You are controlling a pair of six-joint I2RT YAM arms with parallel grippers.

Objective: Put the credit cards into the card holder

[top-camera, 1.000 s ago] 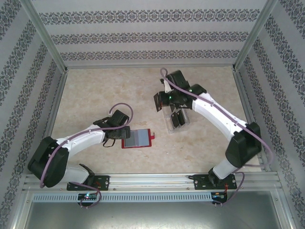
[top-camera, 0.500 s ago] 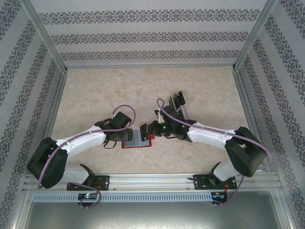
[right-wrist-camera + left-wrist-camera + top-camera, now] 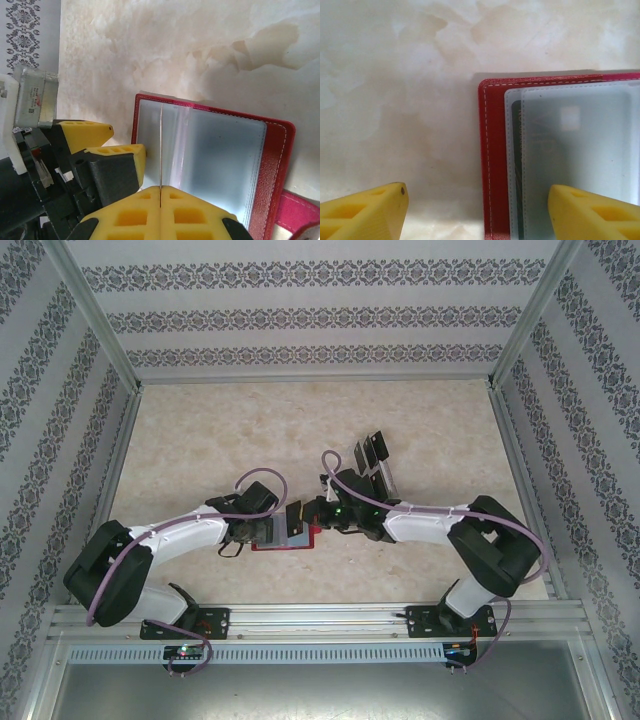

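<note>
I am gripping one thin dark card in my right pincer, not yet slotted into the open red leather-like wallet just ahead of it, my released left pincer straddling the wallet's edge, other dark cards waiting behind

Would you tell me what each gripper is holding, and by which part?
The right gripper pinches a credit card by one edge, above the open card holder. The left gripper holds nothing, its jaws open at the holder's edge.
</note>
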